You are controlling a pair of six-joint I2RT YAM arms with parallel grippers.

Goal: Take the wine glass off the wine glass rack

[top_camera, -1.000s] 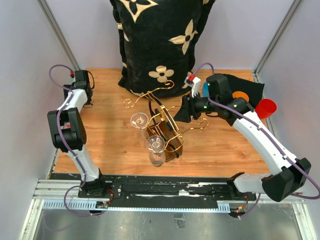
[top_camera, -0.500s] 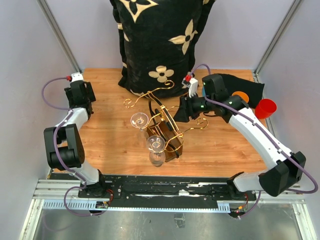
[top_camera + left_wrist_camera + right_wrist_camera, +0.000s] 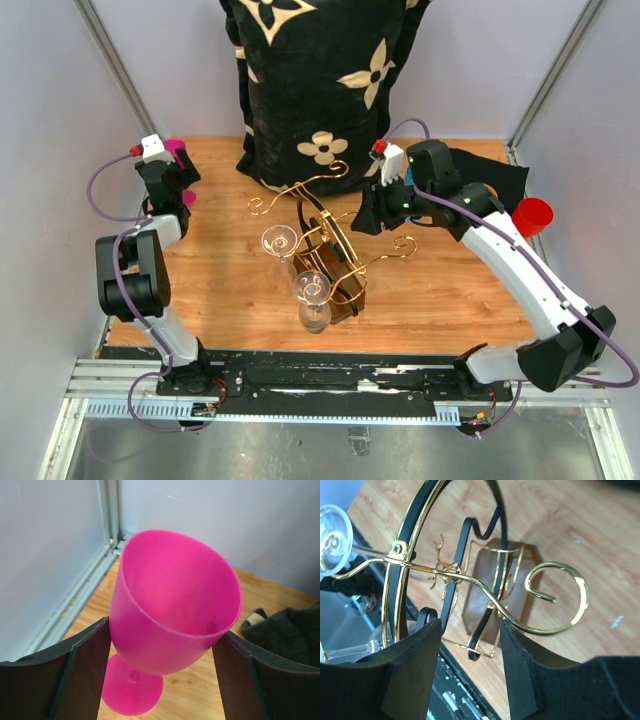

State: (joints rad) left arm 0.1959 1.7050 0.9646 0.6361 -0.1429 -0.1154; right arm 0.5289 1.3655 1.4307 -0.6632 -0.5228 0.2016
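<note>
The wine glass rack (image 3: 325,250), gold wire with scroll arms on a brown wooden base, stands mid-table. Two clear wine glasses (image 3: 279,241) (image 3: 311,288) hang on its left and near sides. My right gripper (image 3: 362,222) is open beside the rack's right scroll arm (image 3: 560,600), which crosses in front of its right finger (image 3: 520,665); a clear glass foot (image 3: 332,540) shows at far left. My left gripper (image 3: 172,170) is at the far left corner, its fingers pressed on both sides of the bowl of a tilted pink wine glass (image 3: 170,615), whose foot (image 3: 131,690) hangs over the wood.
A black floral bag (image 3: 310,80) stands behind the rack. A red cup (image 3: 532,215) and a black cloth (image 3: 495,170) with an orange item lie at the right back. Frame posts and walls close in the back corners. A dark cloth (image 3: 285,630) shows in the left wrist view.
The left gripper has swung up toward the far left corner and the pink glass now shows in it. The right gripper has drifted slightly back along the rack's right side.
</note>
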